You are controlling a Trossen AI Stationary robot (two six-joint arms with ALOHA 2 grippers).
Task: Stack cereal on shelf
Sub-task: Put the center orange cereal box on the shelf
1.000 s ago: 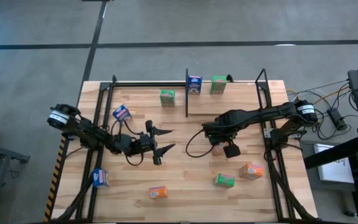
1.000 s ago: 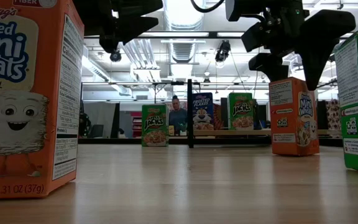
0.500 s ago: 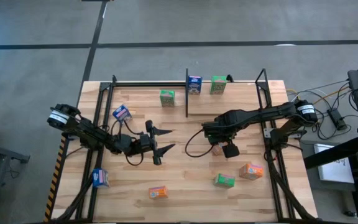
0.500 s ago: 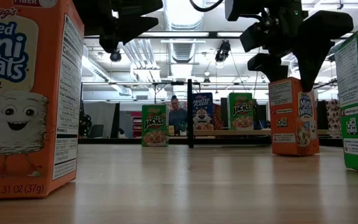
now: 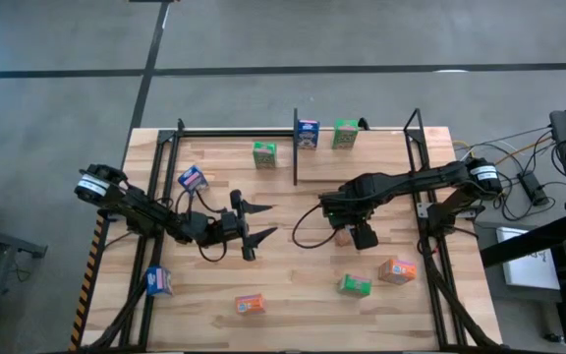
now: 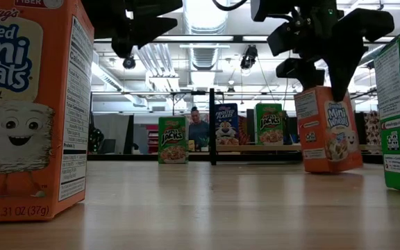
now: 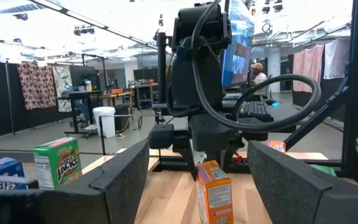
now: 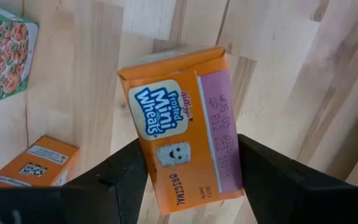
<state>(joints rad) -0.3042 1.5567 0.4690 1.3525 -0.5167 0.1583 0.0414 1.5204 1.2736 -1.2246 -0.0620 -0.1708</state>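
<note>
while my left end effector (image 5: pixel 260 221) hangs with its fingers spread wide over the middle of the desk (image 5: pixel 293 285), holding nothing, my right end effector (image 6: pixel 318 69) is clamped on the top of an orange mini-wheats box (image 6: pixel 328 128), which sits tilted with one bottom edge just off the wood in the low view. a blue box (image 5: pixel 308 132) and a green box (image 5: pixel 345 133) stand on the shelf (image 5: pixel 381 132) at the far edge, another green box (image 5: pixel 264 153) just to the left of it, and the other boxes are scattered on the desk.
</note>
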